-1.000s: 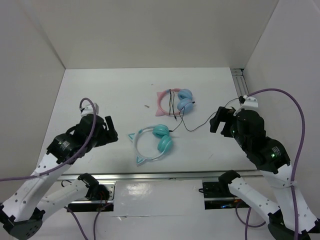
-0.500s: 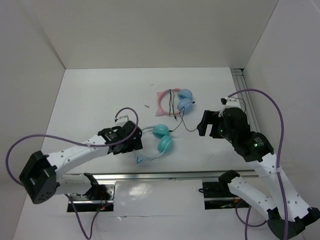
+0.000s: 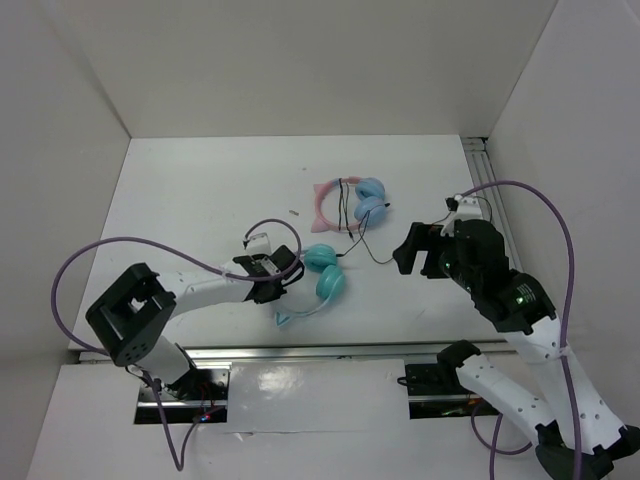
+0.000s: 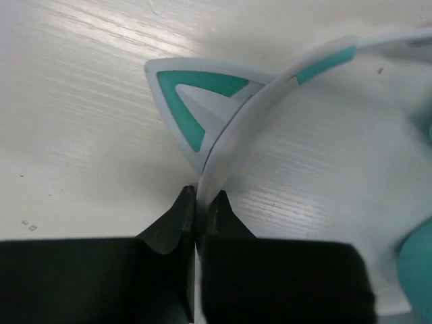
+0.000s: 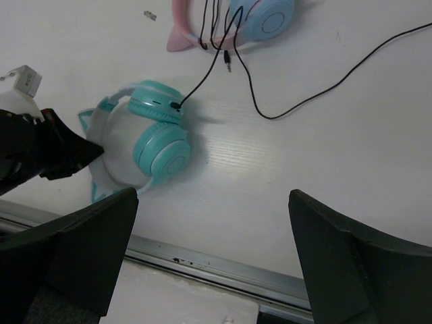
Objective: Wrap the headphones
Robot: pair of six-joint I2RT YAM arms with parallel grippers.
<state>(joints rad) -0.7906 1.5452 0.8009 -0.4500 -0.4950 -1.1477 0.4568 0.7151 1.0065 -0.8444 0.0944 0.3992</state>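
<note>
Here, flat near the middle of the white tabletop (image 3: 200, 180): teal over-ear headphones (image 3: 318, 283) with a pale cat-eared headband (image 4: 236, 128) and a thin black cable (image 5: 297, 108). Left hand (image 4: 200, 202): nearly closed, pinching the headband just below one cat ear. Right hand (image 5: 210, 196): spread wide, empty, apart from the headphones, to their right.

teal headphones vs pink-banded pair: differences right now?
Colour: the teal headphones have teal cups and a pale band; the pink-banded pair has light blue cups. Grip: the left gripper is shut on the teal headphones' band; no gripper touches the pink-banded pair. Cable: black cable strands cross the pink-banded pair's band; the teal band is bare. Both have cat ears and lie on the table.
</note>
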